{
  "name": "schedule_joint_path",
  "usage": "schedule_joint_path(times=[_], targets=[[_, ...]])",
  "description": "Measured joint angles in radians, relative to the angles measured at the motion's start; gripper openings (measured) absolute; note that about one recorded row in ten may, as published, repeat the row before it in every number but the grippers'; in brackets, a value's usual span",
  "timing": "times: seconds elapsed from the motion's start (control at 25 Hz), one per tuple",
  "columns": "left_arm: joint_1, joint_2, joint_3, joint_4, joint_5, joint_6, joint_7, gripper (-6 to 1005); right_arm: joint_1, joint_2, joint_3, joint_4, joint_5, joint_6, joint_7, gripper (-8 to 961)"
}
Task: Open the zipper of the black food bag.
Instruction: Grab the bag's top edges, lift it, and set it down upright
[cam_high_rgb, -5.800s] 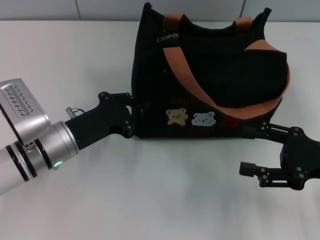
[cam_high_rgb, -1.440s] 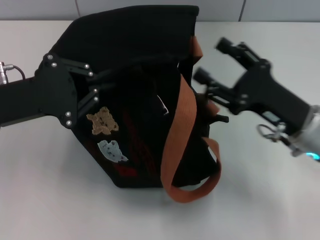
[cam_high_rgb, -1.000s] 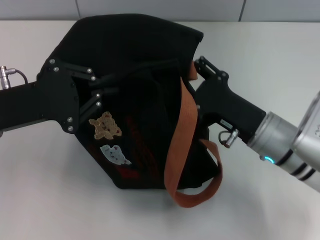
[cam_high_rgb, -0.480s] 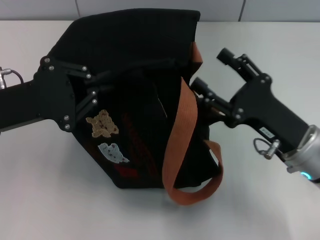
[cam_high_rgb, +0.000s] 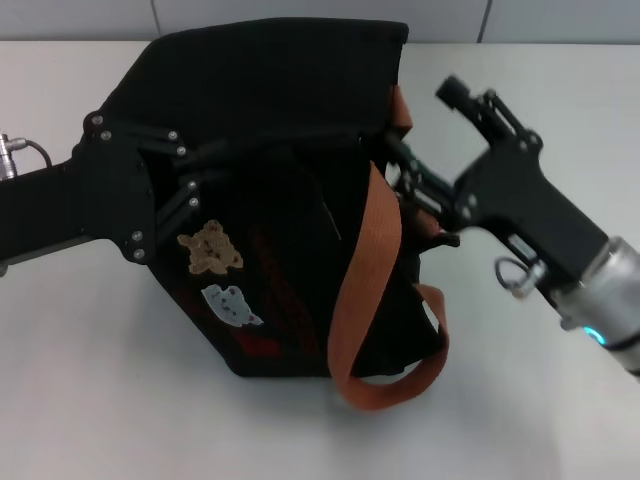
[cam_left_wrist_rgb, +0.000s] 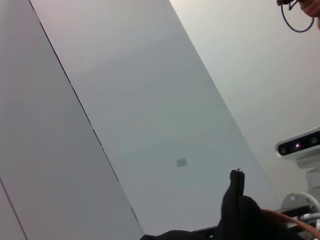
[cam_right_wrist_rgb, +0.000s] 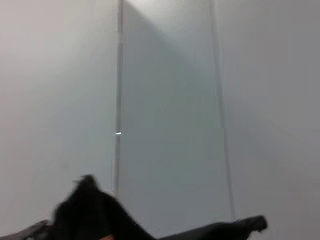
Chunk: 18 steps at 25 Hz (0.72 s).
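Left gripper closed in on 1 bag (cam_high_rgb: 270, 110).

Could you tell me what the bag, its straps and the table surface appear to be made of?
The bag looks like matte black woven fabric: it sags and folds where the left gripper presses it. The straps seem to be rust-brown flat webbing, bending in a loose loop. The table looks like a smooth, pale, hard surface, perhaps laminate; that much is uncertain.
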<state>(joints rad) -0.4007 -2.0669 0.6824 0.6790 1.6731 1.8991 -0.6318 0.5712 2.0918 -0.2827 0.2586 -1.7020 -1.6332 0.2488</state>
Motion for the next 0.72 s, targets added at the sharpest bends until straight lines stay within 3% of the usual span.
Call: schedule_joint_path(times=[0.2,0.32,0.6,0.72], targets=[[-0.005,0.0,0.0,-0.013,-0.001,0.0,0.0,74,0.065,0.0,0.03,0.13,-0.02,0.164,-0.165,838],[-0.004,0.001,0.0,-0.014,-0.002,0.001,0.0,74,0.062,0.0,0.031,0.156,-0.068,0.2,-0.241,838],[0.016,0.003,-0.001,-0.015,-0.014,0.001,0.006,74,-0.088,0.001,0.112,0.1,-0.139,0.067,-0.262,838],[0.017,0.003,-0.001,-0.016,-0.014,0.001,0.011,74,-0.11,0.001,0.139,0.09,-0.139,0.039,-0.246,838]])
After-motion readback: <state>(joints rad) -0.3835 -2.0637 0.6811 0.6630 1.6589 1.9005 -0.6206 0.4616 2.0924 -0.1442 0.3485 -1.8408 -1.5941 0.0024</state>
